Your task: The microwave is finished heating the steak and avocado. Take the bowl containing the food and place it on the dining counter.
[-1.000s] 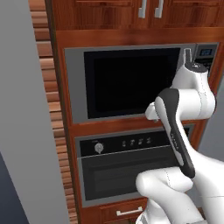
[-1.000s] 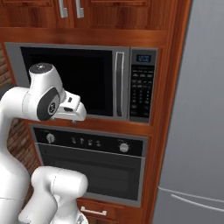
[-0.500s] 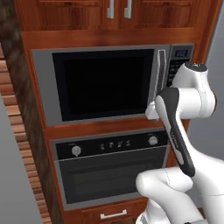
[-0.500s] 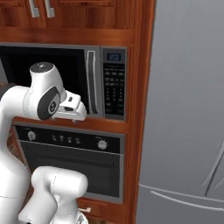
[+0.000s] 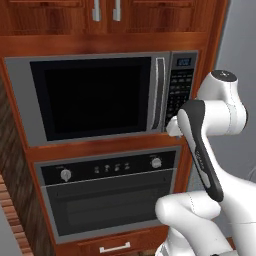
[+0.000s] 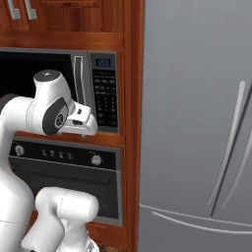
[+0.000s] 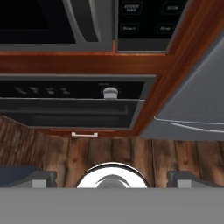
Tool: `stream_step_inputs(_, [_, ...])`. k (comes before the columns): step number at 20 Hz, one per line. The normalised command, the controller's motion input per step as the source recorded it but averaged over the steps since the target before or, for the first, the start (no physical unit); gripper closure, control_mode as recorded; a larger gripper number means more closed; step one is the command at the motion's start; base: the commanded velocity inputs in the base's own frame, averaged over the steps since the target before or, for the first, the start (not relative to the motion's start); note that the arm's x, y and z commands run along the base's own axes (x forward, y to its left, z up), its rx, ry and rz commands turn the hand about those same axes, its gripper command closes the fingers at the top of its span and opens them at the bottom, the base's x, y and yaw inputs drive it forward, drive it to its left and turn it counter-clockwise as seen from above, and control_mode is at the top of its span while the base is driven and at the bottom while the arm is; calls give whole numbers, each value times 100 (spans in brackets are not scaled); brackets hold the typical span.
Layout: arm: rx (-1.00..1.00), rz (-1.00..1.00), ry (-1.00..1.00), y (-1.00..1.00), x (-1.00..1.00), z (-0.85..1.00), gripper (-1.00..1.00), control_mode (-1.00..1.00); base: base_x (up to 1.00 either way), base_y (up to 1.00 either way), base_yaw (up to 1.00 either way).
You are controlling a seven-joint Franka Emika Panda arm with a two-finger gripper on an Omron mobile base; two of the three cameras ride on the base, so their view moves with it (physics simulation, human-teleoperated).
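Note:
The microwave [image 5: 95,97] is built into red wood cabinetry, its black glass door shut. Its vertical bar handle [image 5: 159,92] stands beside the dark keypad [image 5: 180,90]. In the right base view the microwave [image 6: 98,88] sits at the left, and my white hand [image 6: 78,120] hangs in front of its lower right corner, pointing downward. In the hand view my gripper [image 7: 112,178] is open, its two dark fingertips [image 7: 41,177] wide apart with nothing between them, facing the floor. The bowl, steak and avocado are hidden behind the dark door. The dining counter is out of view.
A knobbed oven [image 5: 107,195] with a horizontal handle sits under the microwave, with a drawer [image 5: 112,246] below it. A tall steel fridge [image 6: 197,123] stands right of the cabinet column. Upper cabinets [image 5: 105,15] are overhead. Wooden floor [image 7: 131,153] lies below.
The whole scene has slid left in both base views, so the base has driven right. The arm keeps its pose and the gripper stays open.

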Motion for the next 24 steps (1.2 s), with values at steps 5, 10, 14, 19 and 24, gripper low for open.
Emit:
stream_step_inputs(5, [0, 0, 0, 0, 0, 0, -100, 100, -38, -27, 0])
stream_step_inputs(10, [0, 0, 0, 0, 0, 0, -100, 100, -35, -11, 0])
stream_step_inputs(14, [0, 0, 0, 0, 0, 0, -100, 100, -24, 0, 0])
stream_step_inputs(19, [0, 0, 0, 0, 0, 0, -100, 100, -32, 18, 0])
stream_step_inputs(24, [0, 0, 0, 0, 0, 0, -100, 100, -24, 11, 0])
